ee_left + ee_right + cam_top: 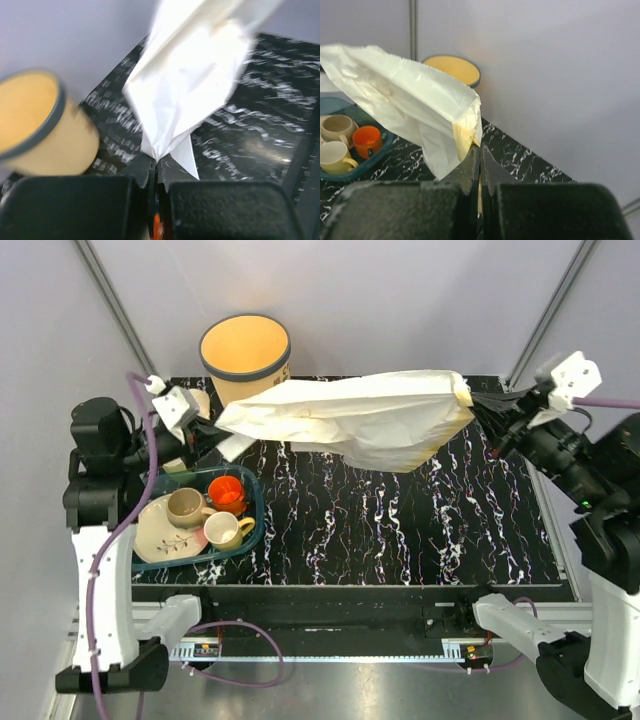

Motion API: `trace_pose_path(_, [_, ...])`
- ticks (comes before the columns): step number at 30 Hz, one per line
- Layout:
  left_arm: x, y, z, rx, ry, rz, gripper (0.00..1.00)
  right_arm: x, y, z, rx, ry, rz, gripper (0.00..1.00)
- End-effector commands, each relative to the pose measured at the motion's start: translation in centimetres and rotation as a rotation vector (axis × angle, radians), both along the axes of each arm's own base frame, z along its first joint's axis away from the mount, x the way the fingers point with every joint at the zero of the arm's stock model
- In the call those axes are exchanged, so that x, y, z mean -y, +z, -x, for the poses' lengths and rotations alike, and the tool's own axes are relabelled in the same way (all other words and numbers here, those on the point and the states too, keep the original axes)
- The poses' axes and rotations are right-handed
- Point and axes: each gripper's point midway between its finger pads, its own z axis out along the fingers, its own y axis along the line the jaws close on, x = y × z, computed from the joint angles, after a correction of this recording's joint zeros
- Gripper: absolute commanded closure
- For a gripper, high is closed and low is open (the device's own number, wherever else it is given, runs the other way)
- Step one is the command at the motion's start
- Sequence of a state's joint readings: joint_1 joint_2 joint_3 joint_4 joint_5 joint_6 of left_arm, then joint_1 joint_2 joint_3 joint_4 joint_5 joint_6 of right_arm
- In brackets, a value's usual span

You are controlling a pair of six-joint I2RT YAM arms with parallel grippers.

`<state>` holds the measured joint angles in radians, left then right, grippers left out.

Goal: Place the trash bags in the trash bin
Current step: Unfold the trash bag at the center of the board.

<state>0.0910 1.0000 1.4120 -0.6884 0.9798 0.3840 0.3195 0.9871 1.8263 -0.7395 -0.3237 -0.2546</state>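
Observation:
The trash bags (350, 418) hang as one wide, pale, crinkly sheet stretched above the table between both arms. My left gripper (212, 430) is shut on the sheet's left end (165, 145). At the other end, my right gripper (482, 402) is shut on the yellowish edge (465, 132). The trash bin (245, 355), a round cream-yellow bucket with a dark rim, stands upright at the back left, just behind the sheet's left end. The same trash bin (35, 125) shows left of my left fingers, and the trash bin (454, 69) shows behind the sheet in the right wrist view.
A teal dish tray (250, 515) near the left arm holds a plate, two cream cups and an orange cup (226, 493). The black marbled table (400, 530) runs to grey walls at the back and sides.

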Motion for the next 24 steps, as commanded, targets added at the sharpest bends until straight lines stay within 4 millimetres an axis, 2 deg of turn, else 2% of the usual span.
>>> trace_pose_path(1, [4.6, 3.4, 6.9, 0.030, -0.226, 0.027, 1.00, 0.5, 1.1, 0.9, -0.001, -0.011, -0.002, 1.00])
trace_pose_path(2, [5.3, 3.1, 7.2, -0.007, -0.237, 0.032, 1.00, 1.4, 0.5, -0.9, -0.033, -0.094, 0.000, 1.00])
trace_pose_path(3, [6.7, 2.9, 7.4, -0.043, -0.289, 0.029, 1.00, 1.9, 0.2, -1.9, -0.045, -0.138, 0.007, 1.00])
trace_pose_path(4, [7.0, 2.5, 6.6, -0.072, -0.262, 0.023, 1.00, 2.2, -0.5, -3.0, -0.067, -0.171, 0.019, 1.00])
trace_pose_path(5, [7.5, 2.3, 5.9, -0.126, -0.252, 0.038, 1.00, 2.6, -1.5, -5.4, -0.109, -0.235, 0.043, 1.00])
trace_pose_path(6, [7.7, 2.8, 5.0, -0.140, -0.235, 0.046, 1.00, 2.8, -2.3, -6.6, -0.138, -0.266, 0.058, 1.00])
trace_pose_path(7, [7.8, 2.1, 2.1, -0.181, -0.169, 0.043, 1.00, 3.5, -2.9, -7.8, -0.156, -0.304, 0.072, 1.00])
trace_pose_path(8, [7.8, 2.0, 0.7, -0.200, -0.128, 0.046, 1.00, 3.2, -4.5, -9.8, -0.199, -0.295, 0.101, 1.00])
trace_pose_path(9, [7.2, 2.0, -1.5, -0.193, -0.040, 0.037, 1.00, 3.6, -5.0, -11.2, -0.216, -0.300, 0.096, 1.00])
trace_pose_path(10, [7.3, 1.5, -4.0, -0.216, 0.004, 0.029, 1.00, 4.7, -5.7, -12.6, -0.245, -0.309, 0.092, 1.00])
trace_pose_path(11, [7.0, 1.2, -5.5, -0.223, 0.053, 0.018, 1.00, 5.7, -7.2, -15.4, -0.303, -0.329, 0.085, 1.00])
trace_pose_path(12, [6.3, 0.3, -7.5, -0.234, 0.127, -0.010, 1.00, 6.4, -7.9, -16.8, -0.326, -0.325, 0.083, 1.00])
trace_pose_path(13, [6.6, -0.7, -9.7, -0.264, 0.145, -0.036, 1.00, 7.6, -9.6, -19.4, -0.369, -0.345, 0.095, 1.00])
trace_pose_path(15, [6.8, -2.5, -11.8, -0.320, 0.169, -0.067, 1.00, 7.2, -11.4, -21.9, -0.372, -0.294, 0.144, 1.00])
trace_pose_path(16, [7.4, -3.8, -13.8, -0.357, 0.175, -0.075, 1.00, 7.2, -13.8, -24.0, -0.417, -0.281, 0.168, 1.00])
trace_pose_path(18, [8.1, -5.4, -15.3, -0.382, 0.193, -0.118, 1.00, 6.3, -16.5, -25.4, -0.466, -0.217, 0.191, 1.00])
trace_pose_path(19, [8.4, -6.2, -16.3, -0.377, 0.202, -0.151, 1.00, 5.9, -19.4, -26.6, -0.538, -0.195, 0.173, 1.00])
trace_pose_path(20, [9.3, -7.9, -17.2, -0.399, 0.204, -0.183, 1.00, 5.6, -21.4, -27.0, -0.584, -0.168, 0.178, 1.00])
trace_pose_path(21, [9.0, -9.3, -18.1, -0.415, 0.240, -0.221, 1.00, 5.4, -22.9, -27.4, -0.614, -0.151, 0.184, 1.00])
trace_pose_path(22, [8.8, -10.4, -18.7, -0.436, 0.265, -0.246, 1.00, 5.5, -26.4, -28.0, -0.684, -0.148, 0.196, 1.00])
trace_pose_path(23, [8.6, -12.4, -19.6, -0.472, 0.285, -0.281, 1.00, 5.6, -27.7, -28.5, -0.689, -0.146, 0.211, 1.00])
trace_pose_path(24, [8.0, -13.8, -19.3, -0.508, 0.292, -0.324, 1.00, 5.7, -29.1, -28.8, -0.692, -0.146, 0.228, 1.00])
